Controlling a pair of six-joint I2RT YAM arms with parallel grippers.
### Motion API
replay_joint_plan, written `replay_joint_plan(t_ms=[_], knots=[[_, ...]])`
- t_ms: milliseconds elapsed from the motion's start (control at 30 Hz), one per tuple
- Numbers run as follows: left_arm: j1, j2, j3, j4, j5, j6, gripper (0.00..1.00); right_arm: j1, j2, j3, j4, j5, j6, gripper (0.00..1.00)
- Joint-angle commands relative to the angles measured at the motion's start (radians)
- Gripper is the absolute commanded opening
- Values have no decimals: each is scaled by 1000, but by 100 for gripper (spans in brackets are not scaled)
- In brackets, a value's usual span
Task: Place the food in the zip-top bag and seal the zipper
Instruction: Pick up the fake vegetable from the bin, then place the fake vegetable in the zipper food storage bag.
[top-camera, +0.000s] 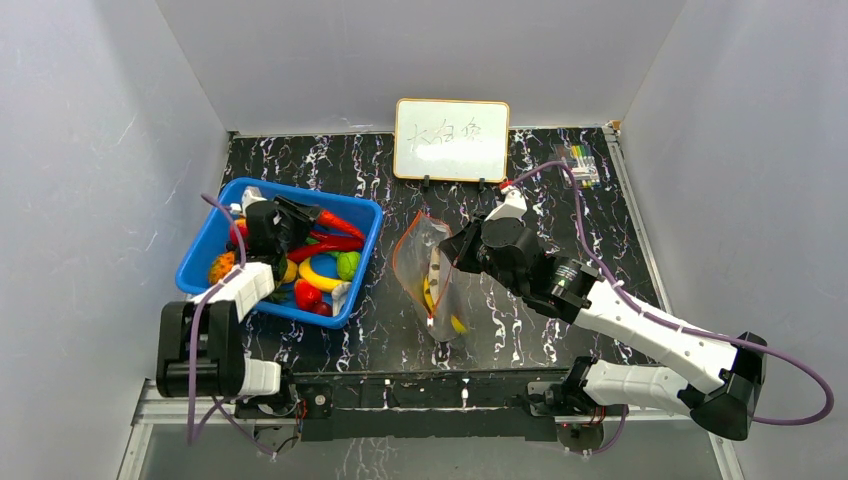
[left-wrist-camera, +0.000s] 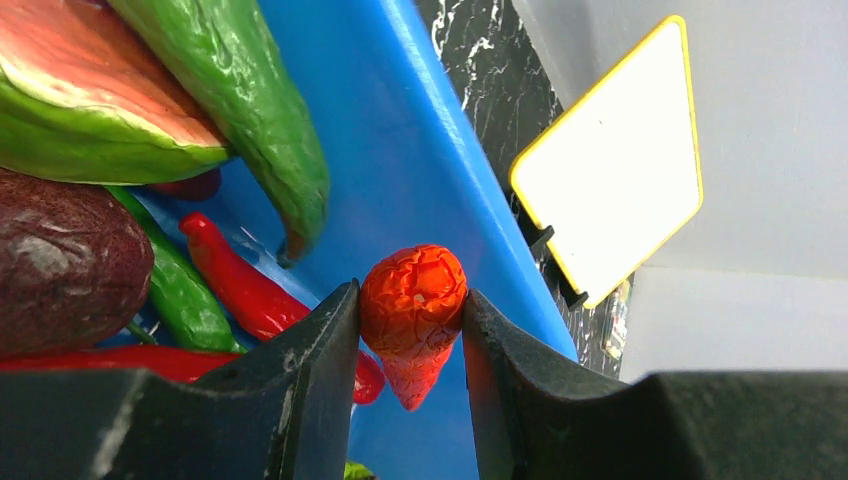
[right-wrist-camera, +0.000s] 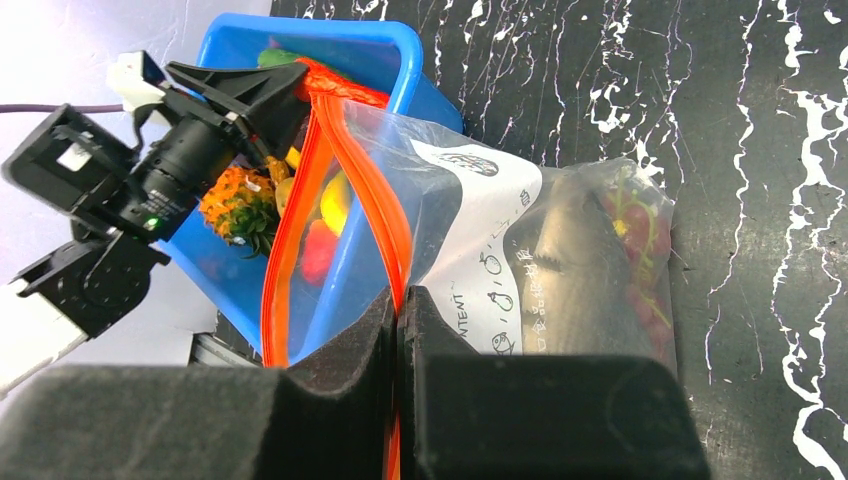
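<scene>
Top view: the bag (top-camera: 424, 268) is held upright over the desk (top-camera: 580, 215), between the blue basket (top-camera: 203, 252) and the right hand (top-camera: 462, 252), which is at the bag's edge. Yellow food shows inside the bag. The left hand (top-camera: 292, 218) is down in the basket among the toys.

Left wrist view: the left hand grasps a wrinkled orange-red carrot (left-wrist-camera: 413, 300) between both fingers, close to the basket's inner wall. A red chilli (left-wrist-camera: 240, 285) and a green pod (left-wrist-camera: 255, 110) lie behind it.

Right wrist view: the right hand is clenched on the zipper (right-wrist-camera: 300, 200), pinching one side of the orange strip. The bag's mouth gapes in a loop, with the basket just beyond it. Red pieces sit at the bag's far end.
</scene>
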Motion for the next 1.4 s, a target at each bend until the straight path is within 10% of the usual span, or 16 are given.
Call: replay_joint_plan(t_ms=[0, 533, 1367], knots=[[2, -122, 43, -113, -21, 129, 21, 0, -3, 33, 51, 21, -13, 0], [2, -371, 269, -565, 105, 380, 21, 2, 29, 95, 46, 60, -128, 0], [-1, -509, 504, -665, 589, 297, 15, 1, 162, 193, 136, -2, -237, 0]])
